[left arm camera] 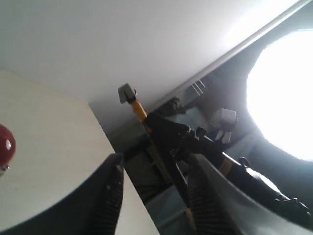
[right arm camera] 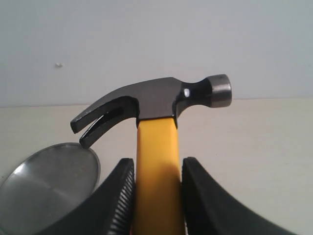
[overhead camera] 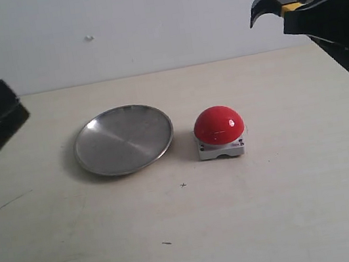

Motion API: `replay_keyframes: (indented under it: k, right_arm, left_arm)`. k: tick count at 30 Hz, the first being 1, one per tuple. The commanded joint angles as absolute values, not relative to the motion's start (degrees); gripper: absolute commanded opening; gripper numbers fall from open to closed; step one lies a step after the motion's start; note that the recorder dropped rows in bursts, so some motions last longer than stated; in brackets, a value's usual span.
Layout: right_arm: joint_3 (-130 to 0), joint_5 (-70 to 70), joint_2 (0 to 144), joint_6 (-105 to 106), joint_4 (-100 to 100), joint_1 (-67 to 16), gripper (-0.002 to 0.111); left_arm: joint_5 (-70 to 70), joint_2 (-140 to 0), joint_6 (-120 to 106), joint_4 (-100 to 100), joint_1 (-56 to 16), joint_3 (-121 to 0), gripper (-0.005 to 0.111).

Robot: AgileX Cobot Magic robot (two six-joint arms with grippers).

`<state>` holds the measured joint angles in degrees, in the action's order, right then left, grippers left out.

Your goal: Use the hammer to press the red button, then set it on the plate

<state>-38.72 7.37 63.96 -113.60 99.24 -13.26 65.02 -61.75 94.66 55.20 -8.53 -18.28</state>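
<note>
My right gripper [right arm camera: 156,193] is shut on the yellow handle of the hammer [right arm camera: 156,100], just below its dark head. In the exterior view the hammer [overhead camera: 277,2] hangs high at the back right, held by the right gripper [overhead camera: 299,15], above and to the right of the red button [overhead camera: 218,126]. The button rests on its grey base at the table's middle. Just left of it lies the silver plate [overhead camera: 123,139], whose rim also shows as the plate [right arm camera: 44,181]. My left gripper [left arm camera: 154,191] is open and empty at the far left, seen as the left gripper [overhead camera: 8,107].
The light wooden table [overhead camera: 191,235] meets a white wall [overhead camera: 143,16] at the back. From the left wrist I see the far-off hammer [left arm camera: 128,93], the right arm [left arm camera: 176,137] and the button's edge [left arm camera: 5,144].
</note>
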Motion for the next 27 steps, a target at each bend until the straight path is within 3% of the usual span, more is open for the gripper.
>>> replay_keyframes:
  k: [1,11,27]
  right_arm:
    - [-39.1,11.5,63.3,-116.5,99.9,-13.3,0.0]
    - [-39.2,15.2,66.1,-116.8,99.9,-13.3,0.0]
    - [-39.2,16.7,66.1,-117.0,99.9,-13.3,0.0]
  left_arm:
    - [68.2,-76.6,94.7,52.3,-15.7,-24.8,0.044]
    - [67.3,-101.7,95.2,50.8,-38.6,-49.7,0.044]
    - [58.1,-112.6,102.7,49.7,-49.2,-68.7,0.044]
